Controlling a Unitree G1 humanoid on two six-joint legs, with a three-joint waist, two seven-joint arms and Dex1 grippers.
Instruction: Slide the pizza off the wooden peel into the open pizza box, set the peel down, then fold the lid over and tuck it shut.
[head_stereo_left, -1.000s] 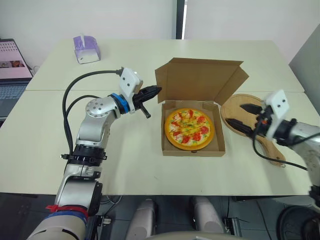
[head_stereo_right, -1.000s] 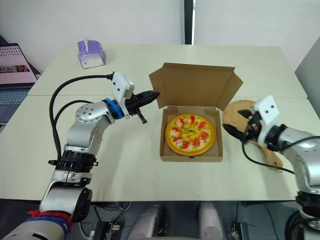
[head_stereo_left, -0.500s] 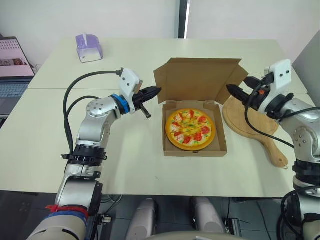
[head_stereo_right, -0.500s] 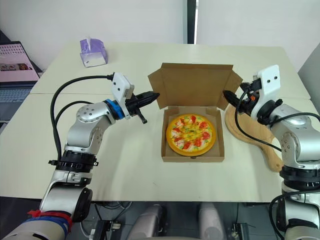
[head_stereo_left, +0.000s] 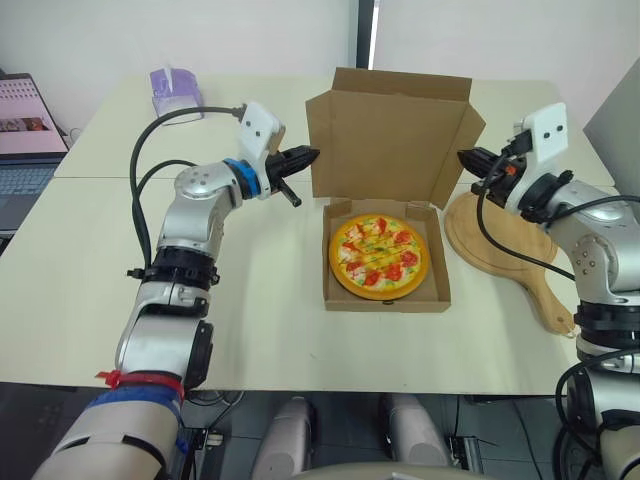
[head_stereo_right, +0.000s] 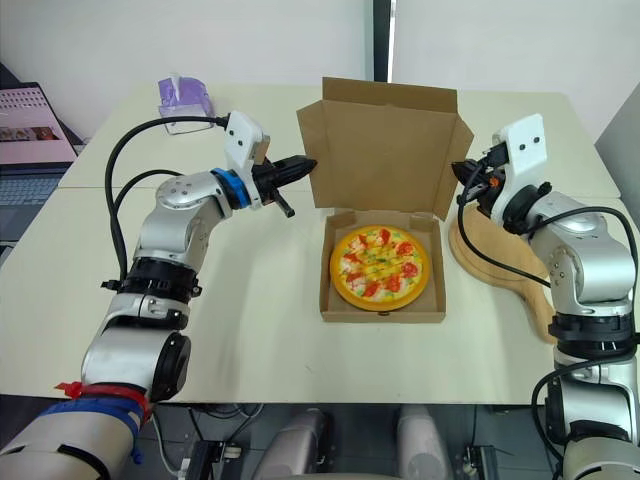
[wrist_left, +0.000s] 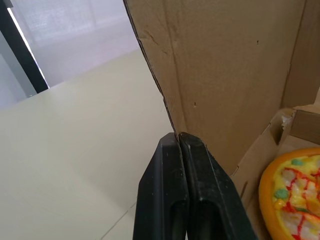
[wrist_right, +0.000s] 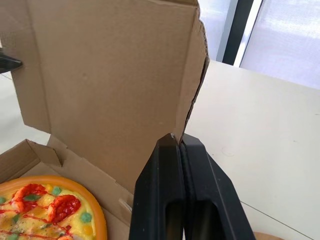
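Observation:
The pizza (head_stereo_left: 378, 255) lies flat in the open cardboard box (head_stereo_left: 385, 300) at the table's middle. The lid (head_stereo_left: 390, 130) stands nearly upright behind it. My left gripper (head_stereo_left: 310, 155) is shut, its tip against the outer edge of the lid's left flap (wrist_left: 210, 75). My right gripper (head_stereo_left: 463, 157) is shut too, its tip touching the edge of the lid's right flap (wrist_right: 192, 85). Whether either one pinches the cardboard I cannot tell. The bare wooden peel (head_stereo_left: 510, 240) rests on the table right of the box, below my right gripper.
A purple tissue box (head_stereo_left: 170, 90) stands at the table's far left corner. A laptop (head_stereo_left: 25, 130) sits beyond the left edge. The peel's handle (head_stereo_left: 553, 300) points toward the front right edge.
The lid has tipped back a little from upright. My right gripper rose off the peel, came to the right flap and shut. My left gripper moved back along with the left flap.

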